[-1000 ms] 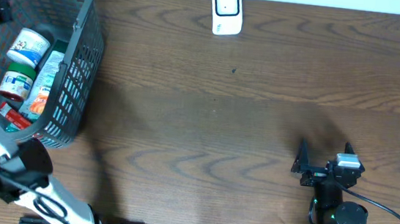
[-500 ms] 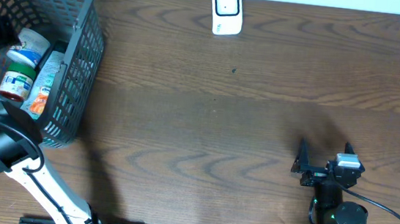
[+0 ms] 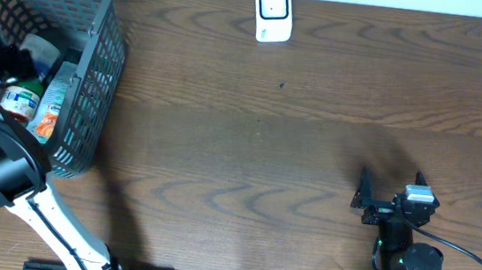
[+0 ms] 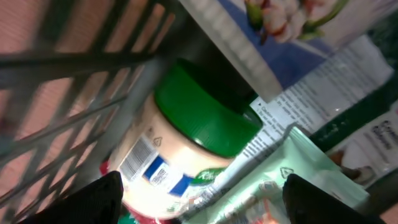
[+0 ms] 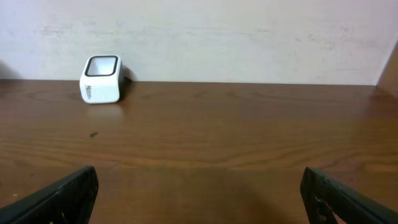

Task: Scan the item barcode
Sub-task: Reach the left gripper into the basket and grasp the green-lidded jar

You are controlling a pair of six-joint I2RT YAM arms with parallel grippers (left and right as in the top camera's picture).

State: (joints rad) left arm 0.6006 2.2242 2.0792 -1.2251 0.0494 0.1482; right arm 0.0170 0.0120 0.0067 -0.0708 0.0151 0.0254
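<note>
The grey basket (image 3: 97, 68) at the table's left holds the items. My left gripper (image 3: 10, 61) is down inside it, open, with nothing between its fingers. In the left wrist view, the left gripper (image 4: 205, 208) hangs just above a cream jar with a green lid (image 4: 202, 118). The jar lies on its side with a barcode (image 4: 139, 155) on its label. A pale green pouch (image 4: 305, 180) lies beside it. The white scanner (image 3: 273, 12) stands at the table's far edge. My right gripper (image 3: 391, 183) rests open near the front right, facing the scanner (image 5: 101, 79).
More goods lie in the basket: a blue and white tub (image 4: 292, 25), a green-lidded jar (image 3: 19, 100) and an orange-printed pouch (image 3: 51, 103). The basket's bars (image 4: 74, 62) close in on the left gripper. Brown wooden table (image 3: 294, 140) stretches between basket and right arm.
My left arm has swung over the basket and lowered its gripper inside, now covering part of the white tub that showed before. The right arm has not moved.
</note>
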